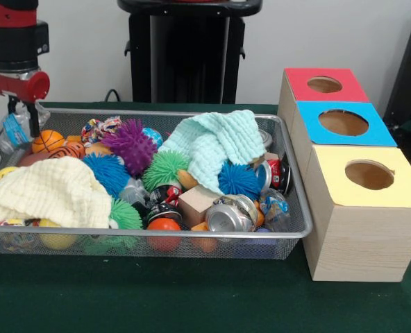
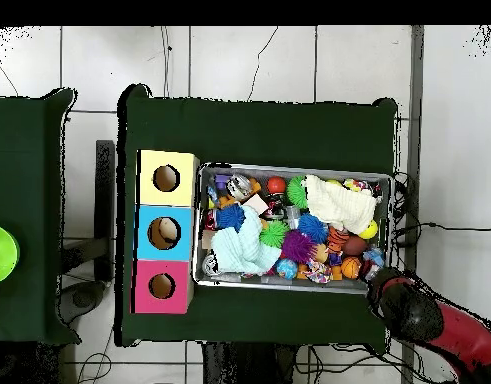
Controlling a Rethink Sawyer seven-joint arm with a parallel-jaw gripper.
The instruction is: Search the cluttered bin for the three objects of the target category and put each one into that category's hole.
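The wire mesh bin (image 1: 157, 236) sits left of three wooden boxes. The blue-topped box has its round hole (image 1: 343, 123) in the middle of the row; it also shows in the overhead view (image 2: 164, 233). My gripper (image 1: 23, 119) hangs at the bin's far left corner, right at a clear bottle with a blue label (image 1: 14, 130). Whether it grips the bottle is hidden. In the overhead view the gripper (image 2: 375, 272) is at the bin's lower right corner. A second clear bottle (image 1: 275, 208) lies at the front right of the bin, beside a dented can (image 1: 230, 215).
The bin is heaped with spiky balls (image 1: 130, 142), a pale yellow cloth (image 1: 49, 194), a mint cloth (image 1: 212, 146), cans, a wooden block (image 1: 197, 202) and small balls. The red-topped hole (image 1: 324, 84) and yellow-topped hole (image 1: 369, 175) flank the blue one.
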